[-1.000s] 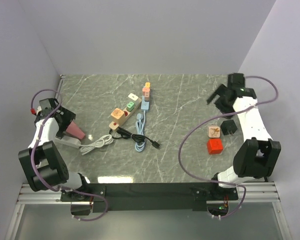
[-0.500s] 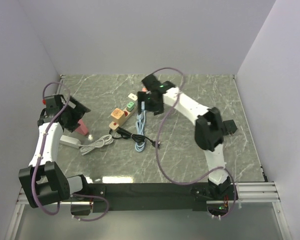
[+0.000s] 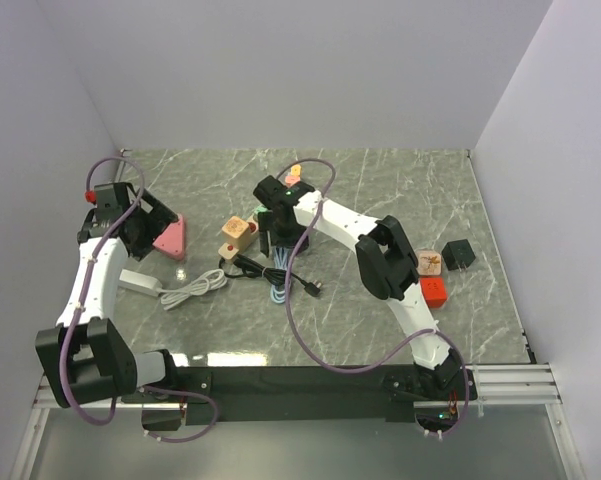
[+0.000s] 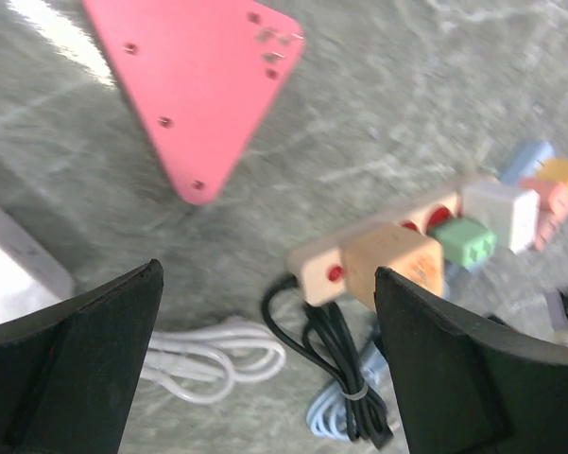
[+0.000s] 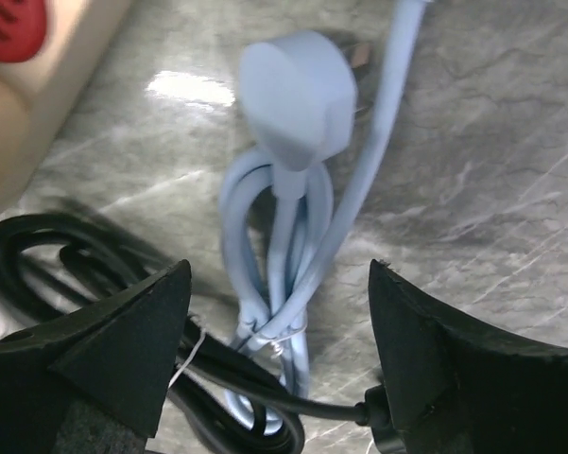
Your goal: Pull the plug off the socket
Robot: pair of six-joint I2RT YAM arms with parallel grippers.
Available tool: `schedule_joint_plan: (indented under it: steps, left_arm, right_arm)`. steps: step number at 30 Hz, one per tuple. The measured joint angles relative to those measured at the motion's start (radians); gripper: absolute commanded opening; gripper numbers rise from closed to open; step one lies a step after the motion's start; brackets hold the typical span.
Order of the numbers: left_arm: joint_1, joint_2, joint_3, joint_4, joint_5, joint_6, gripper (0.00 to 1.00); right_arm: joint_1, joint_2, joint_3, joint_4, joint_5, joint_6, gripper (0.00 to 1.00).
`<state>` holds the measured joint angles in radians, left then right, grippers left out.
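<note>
On table (image 4: 397, 85), strip (image 4: 312, 267) w/ plugs (image 4: 463, 242) in

The socket strip (image 5: 33, 95) is cut off left, seemingly blurred.

Top external sits above and behind the table's (image 3: 400, 200) near edge, looking down over the whole surface to the far corners. Left wrist looks down from mid height by the left edge toward the centre: pink triangle (image 4: 198, 85), power strip (image 4: 317, 270), blue cable (image 4: 329, 416). Right wrist is very close over the same blue cable (image 5: 284, 218) and power strip (image 5: 47, 85) end, which all three views share.
</note>
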<state>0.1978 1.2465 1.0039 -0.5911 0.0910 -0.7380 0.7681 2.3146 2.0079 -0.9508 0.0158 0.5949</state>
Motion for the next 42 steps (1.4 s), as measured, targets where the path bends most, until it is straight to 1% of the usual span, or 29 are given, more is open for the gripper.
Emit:
schedule_joint_plan:
  steps: [1,5,6,7,8,10,11,13,16,20,23,25,30,33,35,39,42]
  left_arm:
    - [0.009,0.012,-0.001,0.002,-0.003,0.002,0.97]
    - [0.035,0.046,-0.018,0.016,0.01,0.004,0.95]
    - [0.035,0.047,-0.021,0.018,0.021,0.004,0.95]
    - [0.034,0.047,-0.022,0.023,0.034,0.004,0.92]
    - [0.032,0.047,-0.022,0.032,0.049,0.004,0.91]
    - [0.024,0.047,-0.022,0.048,0.082,0.012,0.89]
    - [0.017,0.047,-0.02,0.053,0.096,0.018,0.89]
    - [-0.018,0.048,-0.008,0.052,0.13,0.032,0.88]
    - [-0.094,0.053,0.026,0.057,0.178,0.049,0.88]
    - [-0.225,0.067,0.061,0.096,0.234,0.048,0.87]
    - [-0.328,0.1,0.081,0.122,0.251,0.041,0.87]
    - [-0.391,0.138,0.094,0.141,0.252,0.037,0.87]
    - [-0.523,0.261,0.123,0.18,0.253,0.019,0.85]
    - [-0.584,0.338,0.141,0.201,0.256,0.013,0.8]
    - [-0.626,0.392,0.149,0.223,0.263,0.008,0.75]
    - [-0.693,0.478,0.16,0.247,0.267,-0.007,0.73]
    - [-0.716,0.523,0.183,0.25,0.257,-0.012,0.74]
  right_arm:
    - [0.0,0.0,-0.006,0.002,0.003,0.003,0.79]
    - [0.0,0.0,-0.055,0.002,0.018,0.011,0.74]
    - [-0.001,0.0,-0.061,0.004,0.018,0.014,0.69]
    - [-0.003,0.0,-0.064,0.007,0.019,0.014,0.6]
    - [-0.004,0.0,-0.067,0.013,0.018,0.015,0.31]
    - [-0.007,-0.005,-0.096,0.042,0.018,0.021,0.07]
    - [-0.016,-0.026,-0.131,0.059,0.017,0.031,0.0]
    - [-0.045,-0.076,-0.21,0.101,0.005,0.045,0.0]
    - [-0.124,-0.161,-0.349,0.169,-0.013,0.058,0.0]
    - [-0.249,-0.269,-0.525,0.247,-0.011,0.048,0.0]
    - [-0.284,-0.359,-0.666,0.305,-0.01,0.041,0.0]
    - [-0.265,-0.427,-0.769,0.345,-0.017,0.039,0.0]
    - [-0.145,-0.51,-0.891,0.402,-0.048,0.044,0.0]
    - [-0.075,-0.547,-0.947,0.433,-0.089,0.057,0.0]
    - [-0.056,-0.569,-0.982,0.45,-0.122,0.068,0.0]
    - [-0.054,-0.581,-1.005,0.466,-0.187,0.068,0.0]
    - [-0.061,-0.583,-1.018,0.488,-0.249,0.061,0.39]
